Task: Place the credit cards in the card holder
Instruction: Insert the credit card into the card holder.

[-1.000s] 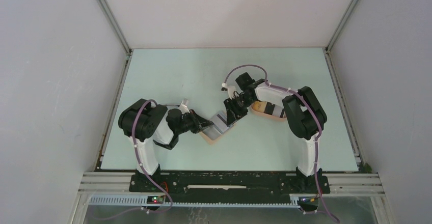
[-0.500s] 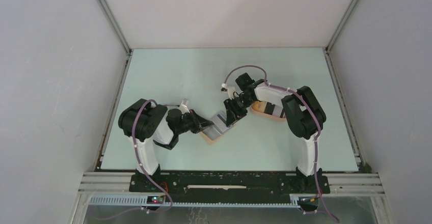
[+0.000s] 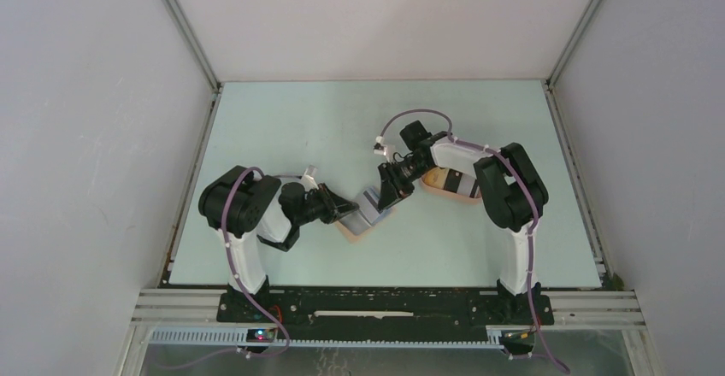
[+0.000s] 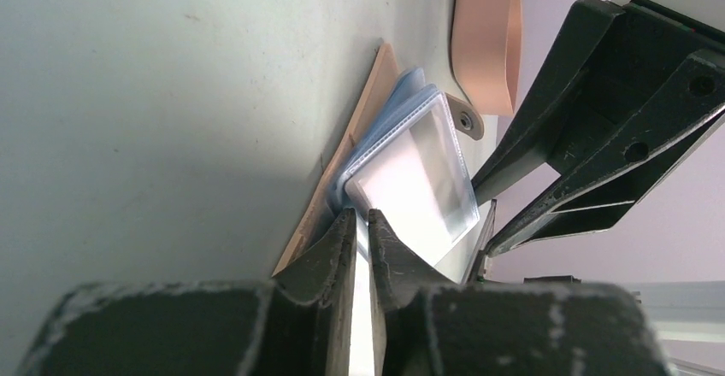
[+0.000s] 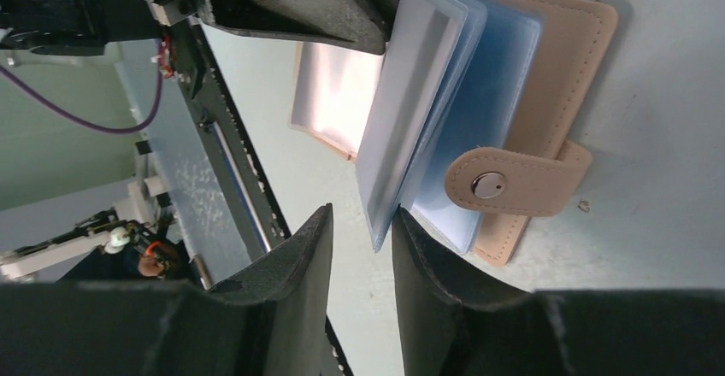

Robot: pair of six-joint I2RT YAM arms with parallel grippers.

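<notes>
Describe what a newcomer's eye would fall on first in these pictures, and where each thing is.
The open tan card holder at mid-table draws the eye first, its clear sleeves fanned upward. The left gripper and the right gripper flank those sleeves from opposite sides, fingertips at their edges. A peach-pink tray lies just beyond the holder, partly under the right arm.

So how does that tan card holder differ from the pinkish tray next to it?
The card holder is tan and square-cornered; the tray is peach-pink and rounded. The card holder lies open, clear sleeves fanned up; the tray is one raised-rim piece. Both sit on the table.
</notes>
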